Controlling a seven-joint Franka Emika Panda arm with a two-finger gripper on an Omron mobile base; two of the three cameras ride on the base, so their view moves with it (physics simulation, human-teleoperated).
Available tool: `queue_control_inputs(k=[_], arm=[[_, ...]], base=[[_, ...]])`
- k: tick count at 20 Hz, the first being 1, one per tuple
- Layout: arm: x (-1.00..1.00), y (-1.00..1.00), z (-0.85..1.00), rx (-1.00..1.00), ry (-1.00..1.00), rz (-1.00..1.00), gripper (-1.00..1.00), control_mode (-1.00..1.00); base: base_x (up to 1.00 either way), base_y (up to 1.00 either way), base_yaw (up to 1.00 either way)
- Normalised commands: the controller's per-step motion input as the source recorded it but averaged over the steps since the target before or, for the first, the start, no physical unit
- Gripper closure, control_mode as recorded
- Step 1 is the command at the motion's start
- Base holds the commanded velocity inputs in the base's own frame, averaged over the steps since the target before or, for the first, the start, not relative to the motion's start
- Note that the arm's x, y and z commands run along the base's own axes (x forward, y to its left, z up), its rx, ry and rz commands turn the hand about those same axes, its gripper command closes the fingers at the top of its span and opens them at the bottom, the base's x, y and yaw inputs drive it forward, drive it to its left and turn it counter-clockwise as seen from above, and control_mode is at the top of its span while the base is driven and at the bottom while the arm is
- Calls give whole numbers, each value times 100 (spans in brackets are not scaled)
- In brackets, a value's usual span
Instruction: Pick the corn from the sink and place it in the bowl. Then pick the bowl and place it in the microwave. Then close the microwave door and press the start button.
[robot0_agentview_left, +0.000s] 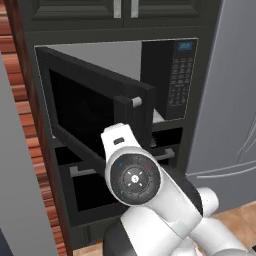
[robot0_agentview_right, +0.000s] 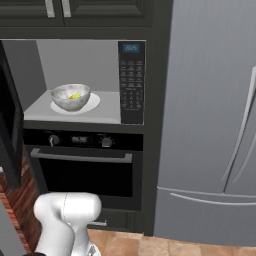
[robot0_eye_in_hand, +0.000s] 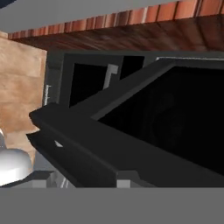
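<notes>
Closest to the cameras, the white arm (robot0_agentview_left: 150, 200) rises in front of the cabinet wall, and in the left base view its round dark joint covers the lower edge of the microwave door (robot0_agentview_left: 95, 107). That door stands swung out at an angle, dark glass toward the camera, its grey handle (robot0_agentview_left: 136, 102) at the free edge. The hand view looks along the door from very close, tilted: the black frame and window cross the picture, with a strip of red brick and wood floor around them. The claw's fingers are visible at the bottom of the hand view, spread apart.

From the right base view the door is only a dark sliver at the left edge, and the inside of the microwave (robot0_agentview_right: 82, 82) lies open to sight, which the left base view hides behind the door. On its white round plate sits the bowl (robot0_agentview_right: 70, 96), with the yellow corn (robot0_agentview_right: 74, 96) inside it. The keypad panel (robot0_agentview_right: 131, 82) with a blue display stands to the right of the opening. Below is the oven (robot0_agentview_right: 85, 167) with knobs and a long bar handle, and a grey fridge (robot0_agentview_right: 210, 125) stands beside the cabinet.
</notes>
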Motion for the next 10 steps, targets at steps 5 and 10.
queue_control_inputs(k=[5, 10], arm=[[100, -97, -5, 0, 0, 0, -100, -100], [100, -86, -5, 0, 0, 0, -100, -100]], base=[[0, 0, 0], [0, 0, 0]])
